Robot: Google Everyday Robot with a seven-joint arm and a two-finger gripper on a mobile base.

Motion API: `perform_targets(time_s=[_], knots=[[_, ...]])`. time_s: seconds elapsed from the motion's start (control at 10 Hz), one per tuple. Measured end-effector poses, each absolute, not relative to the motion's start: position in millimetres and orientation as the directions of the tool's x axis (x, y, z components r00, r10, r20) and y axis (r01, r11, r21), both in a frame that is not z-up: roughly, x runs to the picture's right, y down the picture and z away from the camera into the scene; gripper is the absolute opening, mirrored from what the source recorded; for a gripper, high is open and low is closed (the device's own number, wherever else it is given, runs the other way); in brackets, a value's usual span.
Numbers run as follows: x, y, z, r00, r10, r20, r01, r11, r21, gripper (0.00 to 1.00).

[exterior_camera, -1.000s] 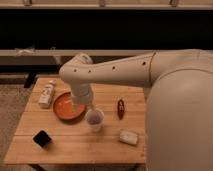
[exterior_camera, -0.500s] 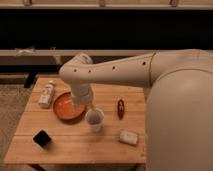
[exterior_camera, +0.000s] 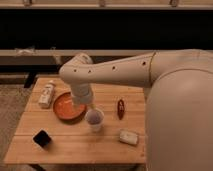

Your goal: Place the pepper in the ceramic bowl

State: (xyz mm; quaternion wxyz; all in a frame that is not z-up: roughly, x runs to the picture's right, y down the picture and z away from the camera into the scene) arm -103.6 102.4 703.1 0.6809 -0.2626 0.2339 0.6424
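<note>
The pepper (exterior_camera: pixel 120 108), small, slim and dark red, lies on the wooden table (exterior_camera: pixel 75 145) right of centre. The ceramic bowl (exterior_camera: pixel 66 106), wide, shallow and orange-red, sits on the left half of the table. My arm reaches in from the right and bends down over the table. The gripper (exterior_camera: pixel 83 103) hangs at the bowl's right edge, just above and left of a small white cup (exterior_camera: pixel 94 120). It is about a bowl's width left of the pepper and apart from it.
A pale bottle (exterior_camera: pixel 47 94) lies at the table's back left. A black box (exterior_camera: pixel 42 138) sits at the front left. A pale rectangular block (exterior_camera: pixel 128 137) lies at the front right. My large white body fills the right side.
</note>
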Motion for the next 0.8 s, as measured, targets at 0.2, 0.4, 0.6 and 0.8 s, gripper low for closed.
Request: perform_targets(time_s=[0.2,0.4,0.6,0.8], knots=[[-103.6,102.4,703.1,0.065,0.752,-0.656,-0.998,0.037,-0.057,0.65],[-103.6,102.4,703.1,0.065,0.752,-0.656,-0.998,0.037,-0.057,0.65],[-104.1,101.6,704.1,0.067,0.753,-0.654,-0.998,0.039,-0.057,0.65],[-99.0,99.0,717.6,0.058,0.757,-0.651,-0.998,0.043,-0.039,0.65]])
